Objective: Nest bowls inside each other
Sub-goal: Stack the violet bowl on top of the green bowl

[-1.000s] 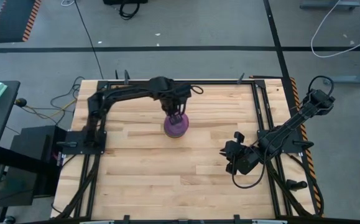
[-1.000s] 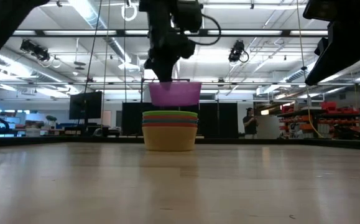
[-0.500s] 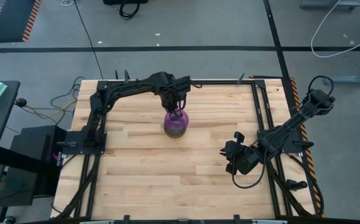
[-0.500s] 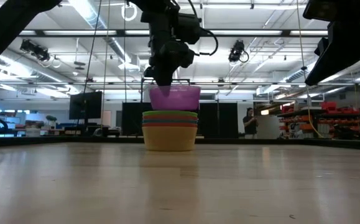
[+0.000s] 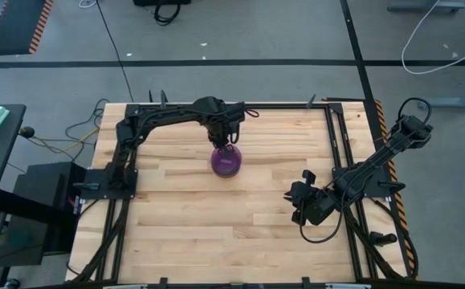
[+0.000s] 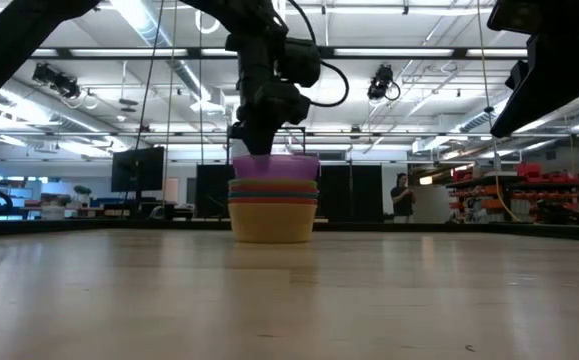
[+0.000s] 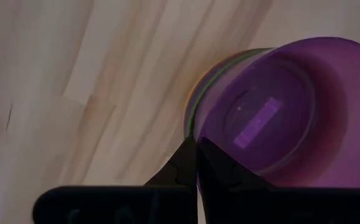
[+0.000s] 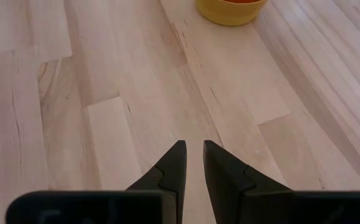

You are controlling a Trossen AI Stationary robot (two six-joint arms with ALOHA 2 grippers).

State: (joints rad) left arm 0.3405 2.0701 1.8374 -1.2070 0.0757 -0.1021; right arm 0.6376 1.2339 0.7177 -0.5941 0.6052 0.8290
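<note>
A stack of nested bowls [image 6: 273,208] stands on the table's middle, toward the far edge, with a yellow bowl [image 6: 272,222] at the bottom. The purple bowl [image 5: 226,163] sits in the top of the stack, only its upper band [image 6: 275,166] showing above the coloured rims in the low view. My left gripper [image 5: 224,148] stands over the bowl's far side, shut on its rim. My right gripper [image 5: 300,205] hangs near the table's right edge, open by a narrow gap [image 8: 193,149] with nothing between its fingers. My left gripper pinches the purple bowl's rim [image 7: 197,140] on its far side, one finger [image 7: 180,169] outside the wall and the other [image 7: 220,171] inside the hollow. The fingers come from above, pointing down. The bowl stands upright, sunk into the stack's top bowl.
Bare wooden tabletop [image 5: 184,217] lies all around the stack. A black metal frame [image 5: 340,136] runs along the table's edges. In the right wrist view the stack's yellow bottom bowl [image 8: 229,9] shows at the far end of the planks.
My left gripper has gone down with the purple bowl. The bowl hung upright above the stack a second ago and now sits sunk into the stack's top bowl. The gripper has stayed shut on the rim.
</note>
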